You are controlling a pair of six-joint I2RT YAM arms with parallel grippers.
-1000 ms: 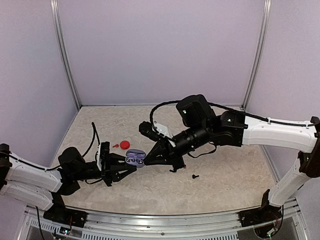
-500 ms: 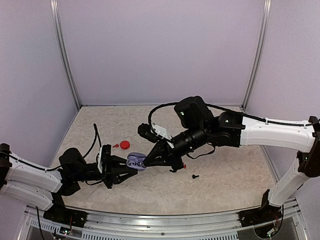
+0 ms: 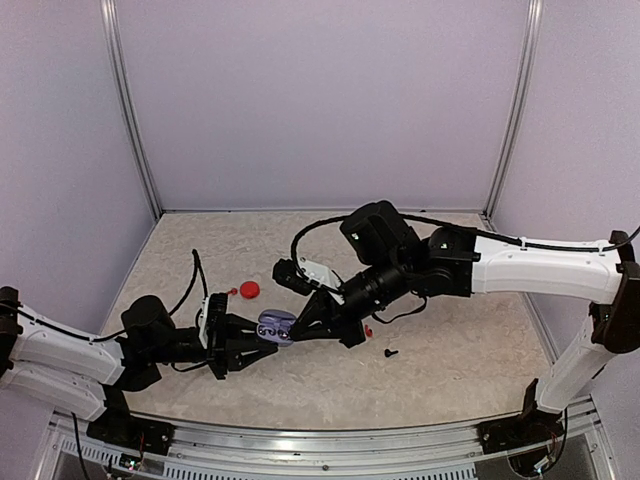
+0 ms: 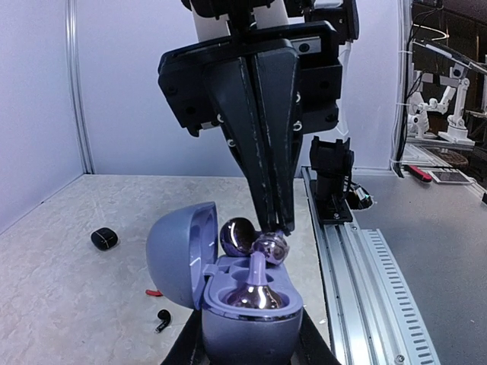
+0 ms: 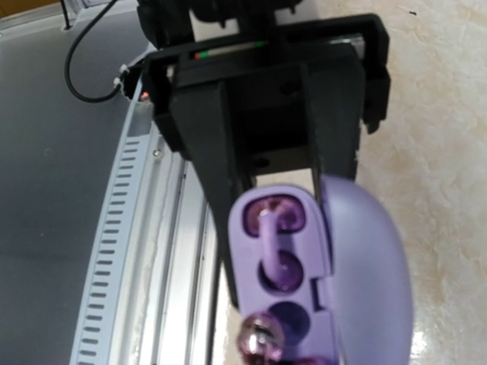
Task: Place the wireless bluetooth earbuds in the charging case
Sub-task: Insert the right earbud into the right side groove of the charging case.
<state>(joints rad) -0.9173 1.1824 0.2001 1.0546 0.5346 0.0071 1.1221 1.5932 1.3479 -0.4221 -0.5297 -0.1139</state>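
My left gripper (image 3: 262, 338) clamps the open case (image 4: 247, 323); my right gripper (image 4: 275, 222), stretched across, pinches a silvery earbud (image 4: 269, 248), lower and nearer than a second ago

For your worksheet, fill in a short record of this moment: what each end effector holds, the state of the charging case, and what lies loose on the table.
left end effector: shut on the charging case
case lid: open
right end effector: shut on a silvery earbud, just above the case
seated earbud: one, lying in its well
empty well: one
loose on the table: red round object, black earbud
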